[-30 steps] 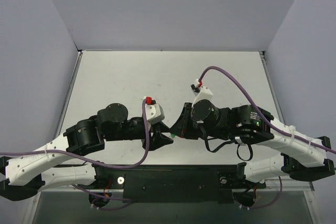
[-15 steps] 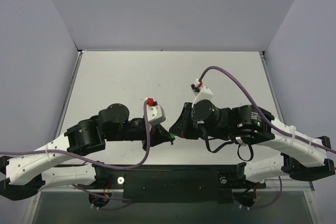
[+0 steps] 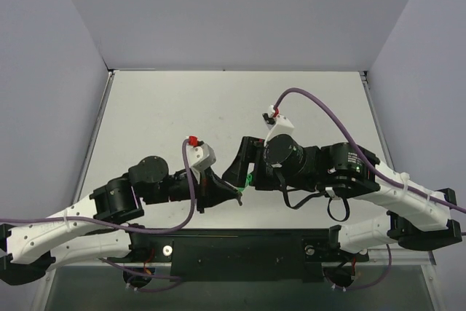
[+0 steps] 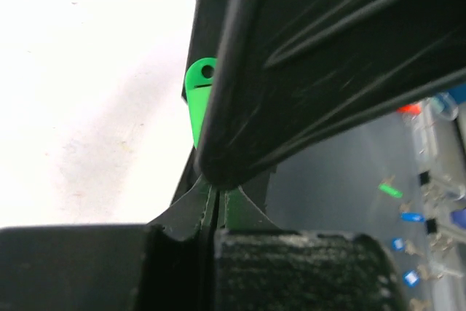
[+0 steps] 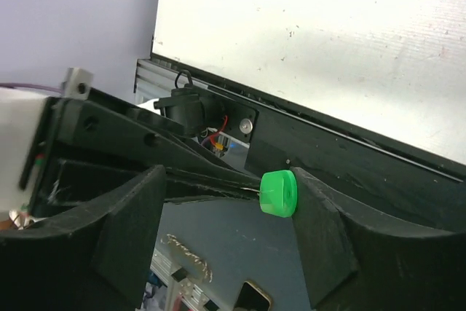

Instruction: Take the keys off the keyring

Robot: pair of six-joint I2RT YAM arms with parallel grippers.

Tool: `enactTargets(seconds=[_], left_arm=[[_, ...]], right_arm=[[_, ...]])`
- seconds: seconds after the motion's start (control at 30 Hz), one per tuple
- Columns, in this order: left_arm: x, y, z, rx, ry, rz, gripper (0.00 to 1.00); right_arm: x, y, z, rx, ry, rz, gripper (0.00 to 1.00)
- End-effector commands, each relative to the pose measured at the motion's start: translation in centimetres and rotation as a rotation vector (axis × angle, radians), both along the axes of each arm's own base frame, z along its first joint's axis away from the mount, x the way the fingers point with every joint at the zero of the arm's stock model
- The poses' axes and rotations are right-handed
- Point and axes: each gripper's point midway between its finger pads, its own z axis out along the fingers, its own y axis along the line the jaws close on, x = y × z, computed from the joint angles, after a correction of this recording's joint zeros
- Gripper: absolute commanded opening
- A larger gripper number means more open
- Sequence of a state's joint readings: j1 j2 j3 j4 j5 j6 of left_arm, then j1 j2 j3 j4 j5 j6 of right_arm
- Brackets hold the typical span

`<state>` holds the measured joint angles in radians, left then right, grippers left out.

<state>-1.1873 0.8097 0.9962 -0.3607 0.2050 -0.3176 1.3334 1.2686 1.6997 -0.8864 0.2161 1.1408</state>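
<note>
The keyring (image 5: 279, 193), a small bright green plastic piece, hangs in the air between the two grippers, high above the table. It leans against the right finger (image 5: 320, 245) of my right gripper (image 5: 229, 183), whose jaws stand wide apart. A thin silver sliver of the key (image 5: 253, 189) runs from the green piece into the tips of my left gripper (image 5: 237, 183), which is shut on it. In the left wrist view the left gripper (image 4: 211, 198) is pressed shut, and the keyring (image 4: 198, 100) peeks out behind the right gripper's finger.
The white table (image 3: 182, 107) stretches away behind both arms, with grey walls on three sides. A black rail (image 3: 240, 249) runs along the near edge. Purple cables (image 3: 320, 107) loop over both wrists.
My right gripper has opened and let go of the green keyring. My left gripper has shut on the key. The left wrist has turned a little.
</note>
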Motion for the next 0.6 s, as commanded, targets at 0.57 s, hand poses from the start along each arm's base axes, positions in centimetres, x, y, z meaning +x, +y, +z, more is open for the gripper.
enactTargets(seconds=[0.57], left_arm=[[8.0, 8.2, -2.1, -0.956, 1.103, 0.669, 0.00]], right_arm=[[1.8, -1.8, -4.0, -0.144, 0.082, -0.074, 0.63]])
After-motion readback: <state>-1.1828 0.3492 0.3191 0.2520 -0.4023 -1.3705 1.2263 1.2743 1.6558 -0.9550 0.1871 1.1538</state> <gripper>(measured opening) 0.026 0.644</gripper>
